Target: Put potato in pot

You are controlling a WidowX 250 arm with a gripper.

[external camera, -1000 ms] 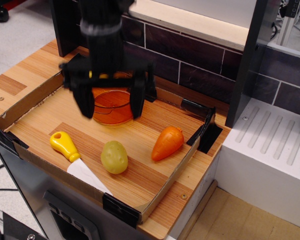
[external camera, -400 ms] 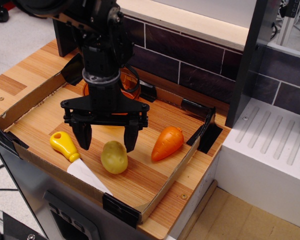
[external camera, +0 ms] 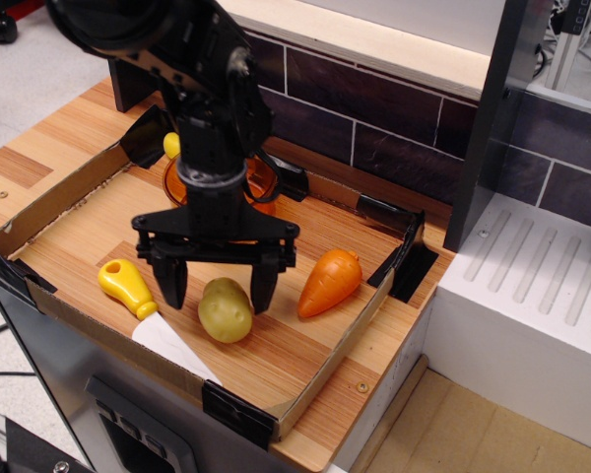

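Observation:
The yellow-green potato (external camera: 226,309) lies on the wooden tray floor near the front edge. My gripper (external camera: 218,288) is open, with its black fingers (external camera: 264,284) standing either side of the potato's far end, just above it and not closed on it. The orange transparent pot (external camera: 258,187) sits at the back of the tray, mostly hidden behind my arm; only parts of its rim show.
An orange carrot (external camera: 330,282) lies right of the potato. A yellow-handled toy knife (external camera: 130,289) lies left of it, blade toward the front edge. A low cardboard wall (external camera: 341,345) rims the tray. A dark brick wall stands behind. A small yellow object (external camera: 171,145) shows behind the arm.
My gripper has dropped almost straight down to the potato, staying open. The potato, carrot and knife have not moved.

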